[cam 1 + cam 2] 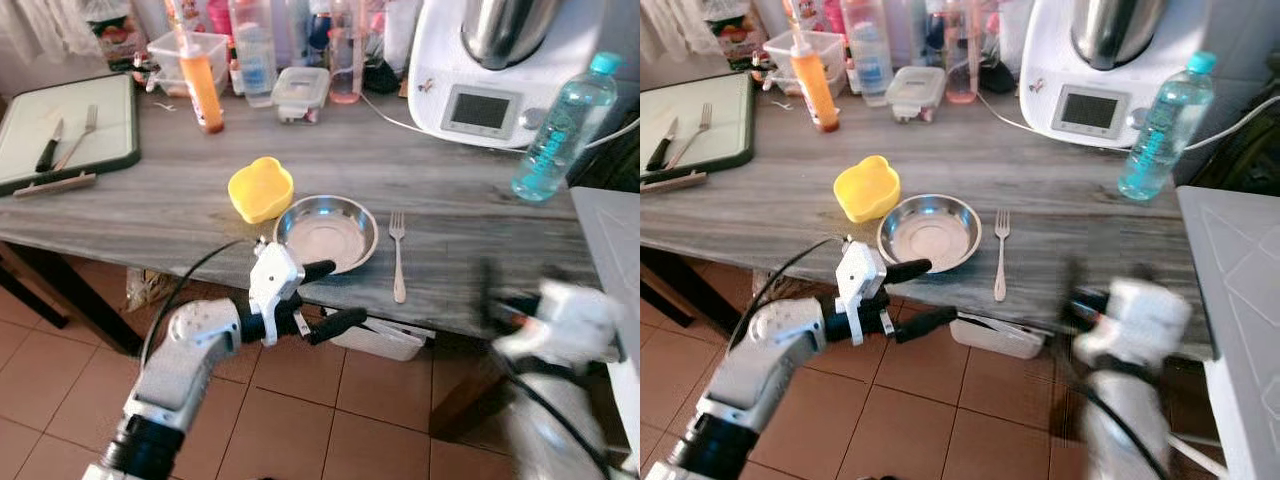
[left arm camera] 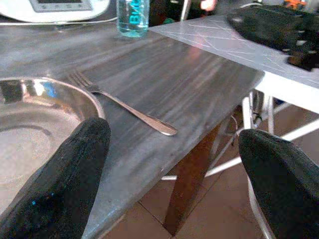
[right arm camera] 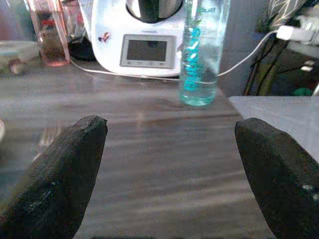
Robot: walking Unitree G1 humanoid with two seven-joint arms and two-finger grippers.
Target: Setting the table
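The round stainless steel bowl [image 1: 326,233] sits near the front edge of the grey wood-grain table [image 1: 180,200], and everything reads off that bowl. Touching its far left rim, the yellow plastic cup [image 1: 261,188]. Just beside it on the robot's right, apart from the rim, the silver metal fork [image 1: 398,255] lies flat, tines pointing away from the robot. Left gripper [image 1: 327,298] hovers at the table edge just in front of the bowl, black fingers spread wide, nothing between them; one finger [image 1: 318,270] overlaps the bowl's near rim. Right gripper [image 3: 169,164] is well to the right of the bowl, past the fork, blurred in the head views; from its wrist, the two fingers stand far apart and empty, facing the clear blue-tinted water bottle [image 1: 562,128] and the white kitchen machine with a screen [image 1: 480,85]. Far left of the bowl, a white cutting board with dark rim [image 1: 60,130] carries a knife and another fork.
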